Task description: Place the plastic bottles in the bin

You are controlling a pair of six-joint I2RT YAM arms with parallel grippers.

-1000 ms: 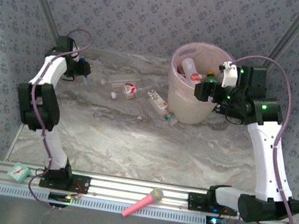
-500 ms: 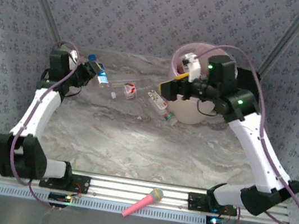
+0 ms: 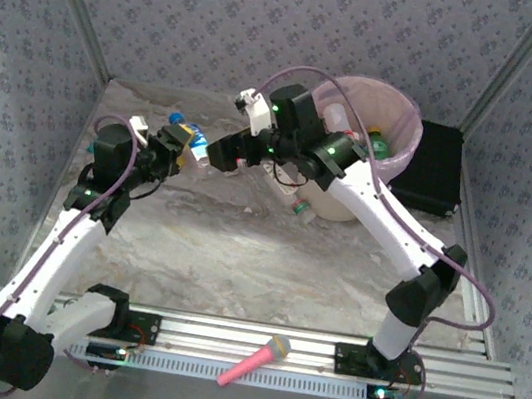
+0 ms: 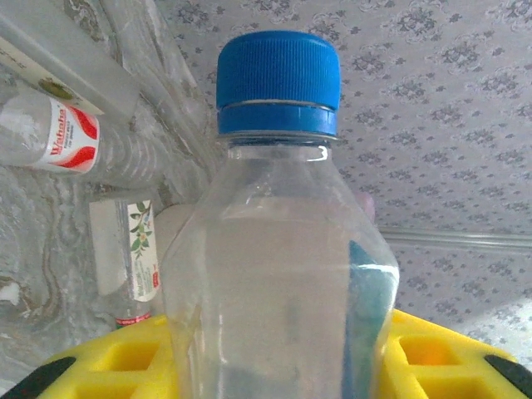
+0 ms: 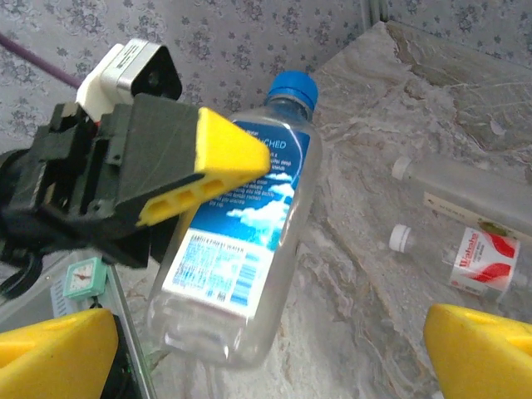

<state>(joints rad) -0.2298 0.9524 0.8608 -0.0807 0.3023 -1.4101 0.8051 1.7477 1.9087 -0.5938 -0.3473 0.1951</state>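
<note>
Mid-air, upper left of centre in the overhead view: the left hand is clamped on a blue-capped bottle, clear with a blue label, holding it above the marbled surface. The yellow fingers grip the bottle's body, with the cap pointing away from the arm. Facing it from the right of the frame, the right hand has its fingers spread wide apart and holds nothing. The bottle's base lies just ahead of that hand's opening.

The bin, cream with a pink liner, stands at the upper right of the overhead view, well apart from the held bottle. A green-capped bottle and others already lie inside it. A red-labelled bottle and a few more lie on the surface between the hands and the bin.

The step in hand looks like a pass from one arm to the other, since the bin stands on the right arm's side. The next move would likely call for the right hand to advance until its fingers bracket the bottle's lower body. It would then close firmly before the left lets go. The smooth, light plastic could slip or tilt if the release comes early.
</note>
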